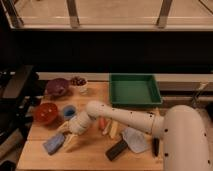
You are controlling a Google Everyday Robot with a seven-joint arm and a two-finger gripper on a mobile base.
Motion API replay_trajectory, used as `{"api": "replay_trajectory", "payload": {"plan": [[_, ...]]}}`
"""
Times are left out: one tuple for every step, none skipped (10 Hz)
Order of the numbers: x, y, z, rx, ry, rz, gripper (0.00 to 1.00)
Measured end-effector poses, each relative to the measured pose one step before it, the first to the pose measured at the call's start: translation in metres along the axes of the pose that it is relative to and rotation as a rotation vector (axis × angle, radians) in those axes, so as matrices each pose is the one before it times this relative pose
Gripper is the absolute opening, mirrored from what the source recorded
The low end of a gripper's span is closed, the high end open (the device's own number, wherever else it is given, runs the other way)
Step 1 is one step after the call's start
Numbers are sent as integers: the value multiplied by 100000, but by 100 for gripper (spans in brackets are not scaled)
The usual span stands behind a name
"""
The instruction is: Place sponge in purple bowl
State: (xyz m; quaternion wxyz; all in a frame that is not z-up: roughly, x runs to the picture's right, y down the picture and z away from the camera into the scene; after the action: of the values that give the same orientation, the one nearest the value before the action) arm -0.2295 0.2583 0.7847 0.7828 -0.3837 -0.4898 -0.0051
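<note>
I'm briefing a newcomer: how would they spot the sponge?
On the wooden table, look to the picture's lower left corner, in front of the red bowl. The sponge lies flat there, beside the open gripper: a light-blue soft rectangle, unlike the small round blue cup.

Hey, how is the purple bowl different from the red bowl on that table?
The purple bowl is dark purple; the red bowl is bright red-orange. The purple bowl sits farther back on the table; the red bowl sits nearer the front, closer to the open gripper, which is beside the sponge. Both are round, upright and similar in size.
</note>
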Motion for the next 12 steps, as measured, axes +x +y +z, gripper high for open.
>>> {"api": "replay_trajectory", "payload": {"plan": [[93,114,616,-704,-1256,76,66],[69,55,320,-270,-670,169,66],[116,69,453,43,-563,156,62],[-2,140,399,-153,123,-506,53],[-71,81,216,60,275,-658,45],[-70,166,119,193,520,-576,34],[-22,257,-74,652,479,-55,24],[-104,327,-500,1481,522,46,14],[-171,500,-1108,1947,835,60,5],[-49,645,-1488,2137,834,620,0],[148,625,-1688,1799,1106,1228,0],[220,446,-1398,1216,259,1361,0]]}}
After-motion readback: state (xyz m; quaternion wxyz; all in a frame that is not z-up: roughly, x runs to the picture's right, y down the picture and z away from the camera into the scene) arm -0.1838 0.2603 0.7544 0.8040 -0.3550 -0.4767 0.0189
